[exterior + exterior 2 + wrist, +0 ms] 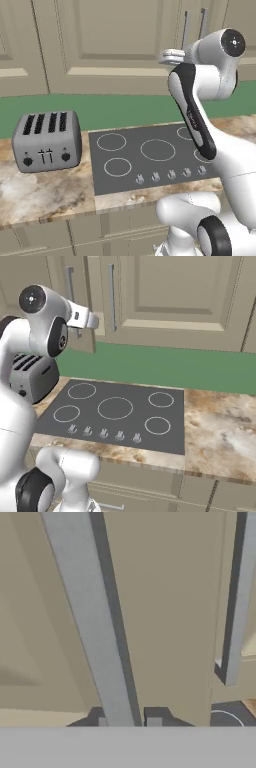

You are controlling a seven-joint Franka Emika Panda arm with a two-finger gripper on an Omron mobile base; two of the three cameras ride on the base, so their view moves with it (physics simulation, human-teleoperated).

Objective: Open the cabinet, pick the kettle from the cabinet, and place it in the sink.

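Note:
The beige wall cabinet (pixel 115 35) hangs above the counter, and two long silver bar handles (pixel 186 27) meet at its door edges. In the hand view my gripper (pixel 128 722) is shut on the left handle (pixel 90 622), which runs up between the two dark fingertips (pixel 154 722). The second handle (pixel 237 597) hangs just to its right. From the base views the hand (pixel 172 55) reaches up to the handles (pixel 69 286). The kettle is hidden and the sink is out of view.
A black cooktop (pixel 150 155) with white rings lies in the marble counter (pixel 220 426) below the arm. A silver toaster (pixel 47 140) stands left of it. A green backsplash (pixel 165 366) runs under the cabinets. Low cabinets (pixel 75 232) front the counter.

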